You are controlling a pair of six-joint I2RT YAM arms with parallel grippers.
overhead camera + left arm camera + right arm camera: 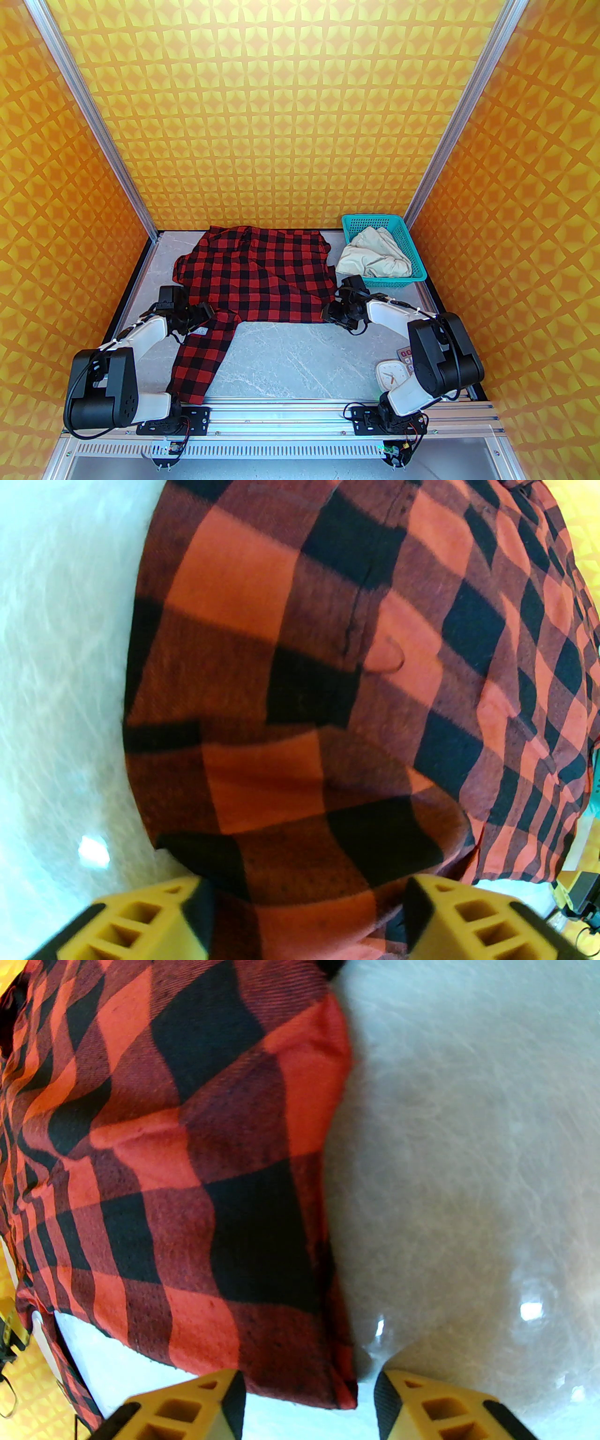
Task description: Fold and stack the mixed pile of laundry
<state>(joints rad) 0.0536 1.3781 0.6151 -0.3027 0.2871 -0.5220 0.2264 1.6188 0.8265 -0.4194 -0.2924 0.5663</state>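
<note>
Marbled grey tabletop (304,356) bears a soft checked shirt (262,276).

Orange-and-yellow patterned walls (281,117), aluminium corner posts (98,126), pale grey marbled tabletop (300,356), bright even light.

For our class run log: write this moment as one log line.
shirt: spread on table | trousers: in basket | left gripper: open over shirt | right gripper: open at shirt corner

Grey table (300,356) — checked shirt (262,276), teal basket (368,218), clock (390,372)
</note>
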